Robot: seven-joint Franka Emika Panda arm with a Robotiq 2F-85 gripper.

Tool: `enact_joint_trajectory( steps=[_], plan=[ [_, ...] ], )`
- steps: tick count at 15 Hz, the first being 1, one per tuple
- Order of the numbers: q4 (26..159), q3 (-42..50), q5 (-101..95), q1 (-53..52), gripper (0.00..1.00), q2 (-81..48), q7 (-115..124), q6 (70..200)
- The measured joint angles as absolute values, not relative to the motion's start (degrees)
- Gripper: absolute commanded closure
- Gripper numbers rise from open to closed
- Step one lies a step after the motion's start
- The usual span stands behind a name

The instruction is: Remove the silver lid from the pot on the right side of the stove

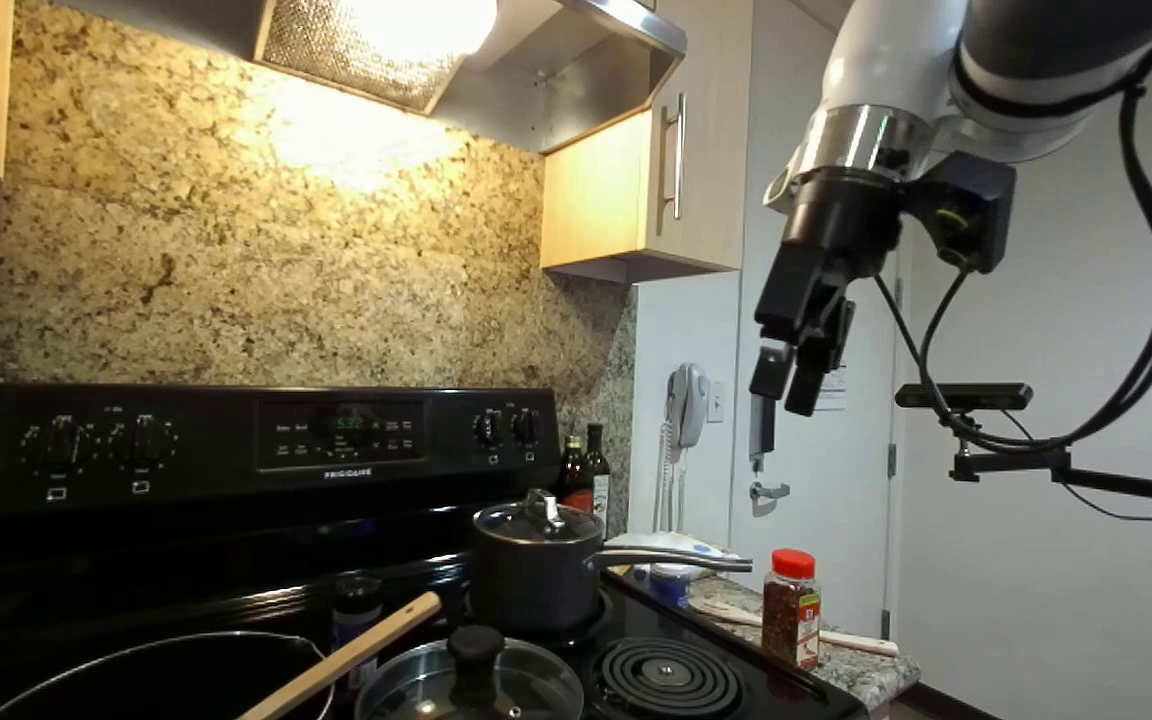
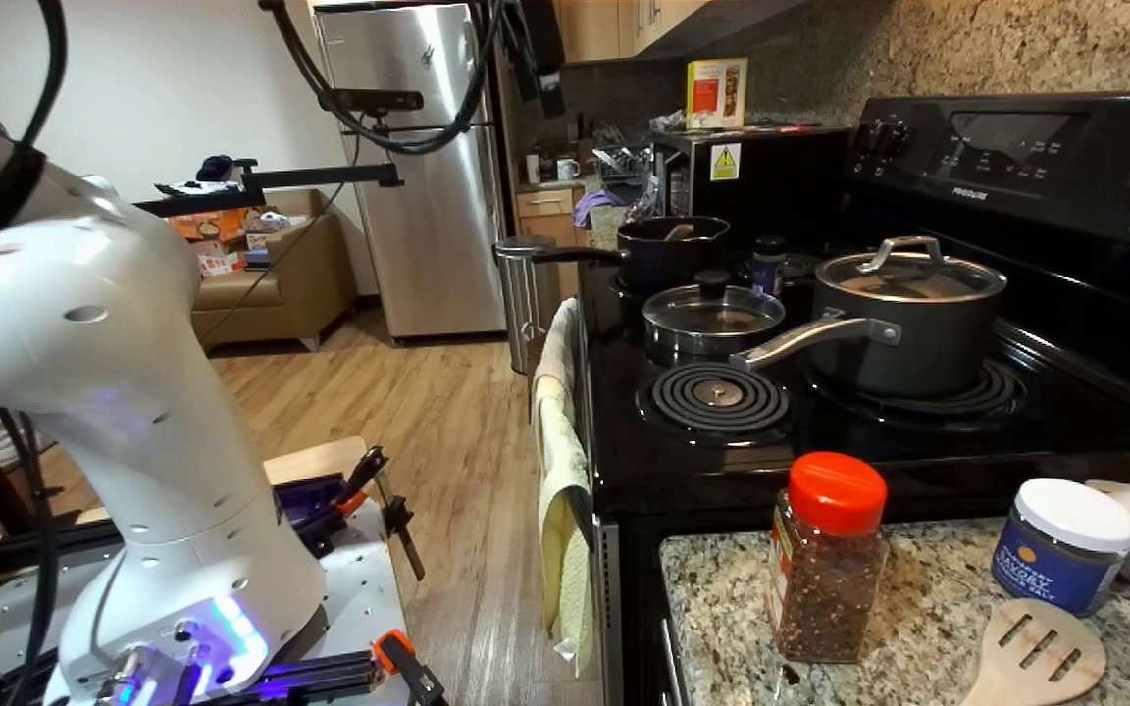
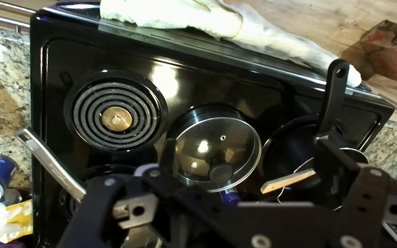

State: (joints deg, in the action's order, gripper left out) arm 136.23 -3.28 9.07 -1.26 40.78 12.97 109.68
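The silver lid (image 1: 511,522) (image 2: 957,278) has a glassy top, metallic rim and silver loop handle. It sits flat on the dark pot (image 1: 534,585) (image 2: 903,343), which stands on a back burner of the black stove (image 1: 206,450) (image 2: 643,471) (image 3: 198,82). In the wrist view, the pot's metal handle (image 3: 52,165) shows at left; my gripper hides most of the pot and lid. My gripper (image 1: 786,392) (image 3: 246,155) is open and empty, its fingers wide apart in the wrist view. In an exterior view it hangs higher than the lid, at the picture's right.
A glass lid (image 1: 526,680) (image 2: 712,319) (image 3: 198,162) with black knob covers a nearby pan. A larger dark pan (image 2: 673,255) holds a wooden utensil (image 1: 356,650). A red-capped jar (image 1: 791,610) (image 2: 830,569) stands on the counter. The range hood (image 1: 616,60) and cabinet (image 1: 596,200) overhang.
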Motion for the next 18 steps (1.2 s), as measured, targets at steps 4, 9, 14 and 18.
enact_joint_trajectory(
  steps=[4, 9, 14, 18],
  plan=[
    [127.35, -4.55, 7.03, 0.29, 0.0, 30.71, 14.62, 109.7],
    [114.79, -3.83, 2.34, 2.5, 0.0, 18.3, 16.22, 109.12],
    [104.18, -2.54, -1.9, 3.44, 0.0, 5.24, 19.95, 109.05],
    [97.06, -1.41, -1.94, 3.21, 0.0, -4.06, 21.3, 109.16]
  ],
)
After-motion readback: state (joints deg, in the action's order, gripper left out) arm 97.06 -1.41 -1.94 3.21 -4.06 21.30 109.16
